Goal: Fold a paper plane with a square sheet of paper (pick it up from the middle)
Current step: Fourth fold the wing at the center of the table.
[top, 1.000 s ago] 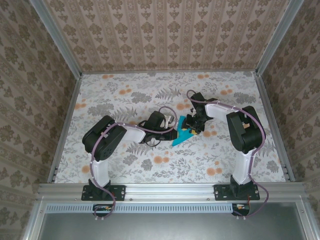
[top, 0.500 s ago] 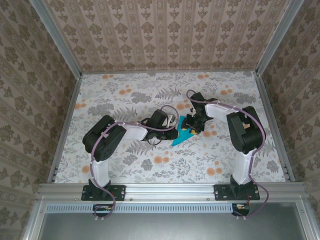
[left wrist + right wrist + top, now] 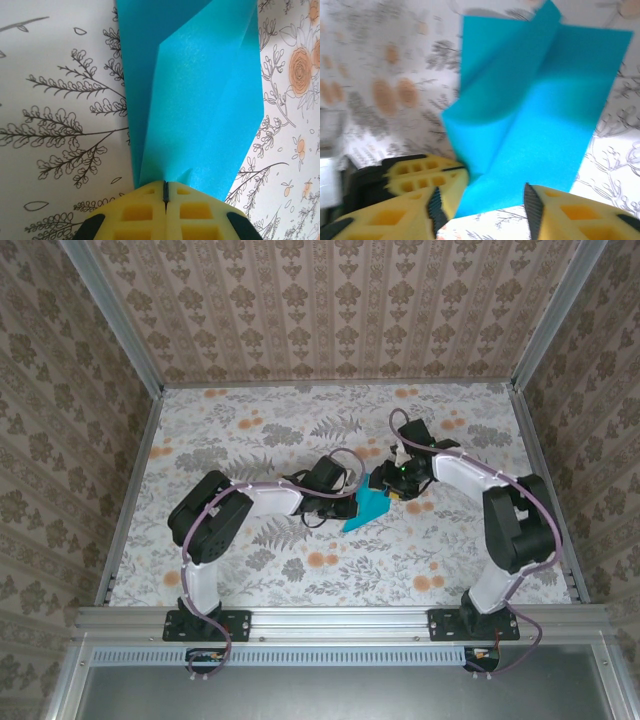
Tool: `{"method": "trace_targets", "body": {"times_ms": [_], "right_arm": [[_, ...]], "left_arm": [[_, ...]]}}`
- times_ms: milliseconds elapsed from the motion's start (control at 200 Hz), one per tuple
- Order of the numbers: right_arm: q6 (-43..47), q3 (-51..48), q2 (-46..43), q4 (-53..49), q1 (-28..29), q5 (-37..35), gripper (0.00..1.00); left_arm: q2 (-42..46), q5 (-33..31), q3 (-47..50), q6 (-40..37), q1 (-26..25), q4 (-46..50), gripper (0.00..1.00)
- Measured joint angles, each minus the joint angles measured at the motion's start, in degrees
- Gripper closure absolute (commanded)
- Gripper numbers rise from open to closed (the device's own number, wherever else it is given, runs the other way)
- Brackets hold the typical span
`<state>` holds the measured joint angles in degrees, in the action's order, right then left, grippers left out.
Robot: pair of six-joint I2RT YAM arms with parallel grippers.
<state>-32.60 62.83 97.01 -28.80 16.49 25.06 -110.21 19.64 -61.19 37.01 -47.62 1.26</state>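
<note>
Left gripper [image 3: 165,189] stays clamped on the square sheet of paper [image 3: 200,110]; right gripper [image 3: 492,192], jaws apart, has drawn back.

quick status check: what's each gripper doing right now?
Left gripper: closed, pinching the blue paper.
Right gripper: open, jaws apart above the paper.

teal paper [image 3: 200,115] cut off at top edge, near tip hidden inside left claw [image 3: 165,187], right wrist view blurred
</note>
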Motion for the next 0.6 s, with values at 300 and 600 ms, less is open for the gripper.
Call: {"method": "trace_targets", "body": {"times_ms": [300, 600], "right_arm": [[1.4, -6.0, 1.9, 11.0, 0.1, 8.9, 0.98], [3.0, -5.9, 7.5, 14.7, 1.0, 11.3, 1.00]], "left_arm": [[-0.2, -0.5, -0.9, -0.7, -0.1, 1.9, 1.00], [-0.7, -0.7, -2.3, -0.7, -0.3, 3.9, 1.00]]}}
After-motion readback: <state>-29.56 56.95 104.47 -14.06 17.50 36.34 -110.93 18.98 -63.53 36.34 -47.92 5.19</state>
